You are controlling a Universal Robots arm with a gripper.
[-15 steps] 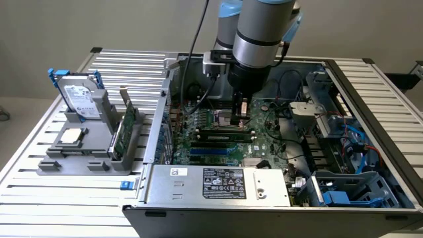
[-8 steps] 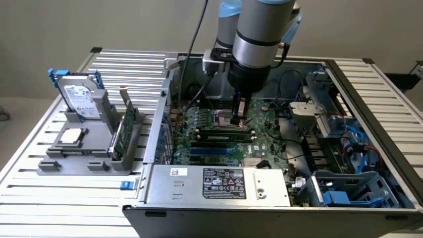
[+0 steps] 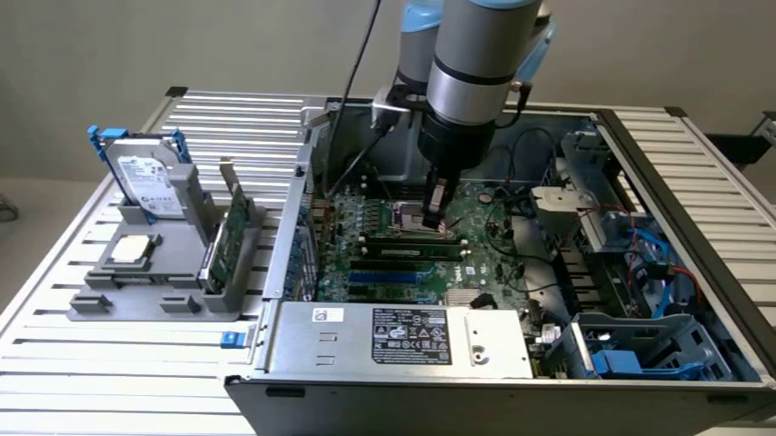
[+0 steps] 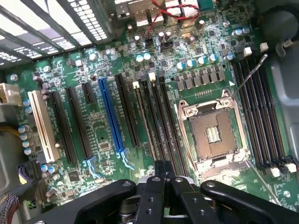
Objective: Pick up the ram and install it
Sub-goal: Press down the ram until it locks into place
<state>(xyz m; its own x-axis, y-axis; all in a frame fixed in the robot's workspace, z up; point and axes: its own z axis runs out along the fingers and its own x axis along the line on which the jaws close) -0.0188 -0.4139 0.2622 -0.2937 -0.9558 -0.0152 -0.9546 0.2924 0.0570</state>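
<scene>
Well off to the exterior view's left of the gripper [image 3: 437, 214], a grey plastic holder [image 3: 145, 304] carries a silver hard drive with blue rails [image 3: 145, 177] and a broad green expansion card [image 3: 231, 238]. The gripper hangs inside the open computer case [image 3: 401, 368], fingers drawn together with nothing visibly between them. Just below its tips, beside the square processor socket [image 4: 212, 135], the long thin green ram [image 3: 410, 242] appears to stand on edge in a memory slot. I judge it light, stiff and fragile, best held by its board edges, away from the chips and contacts
</scene>
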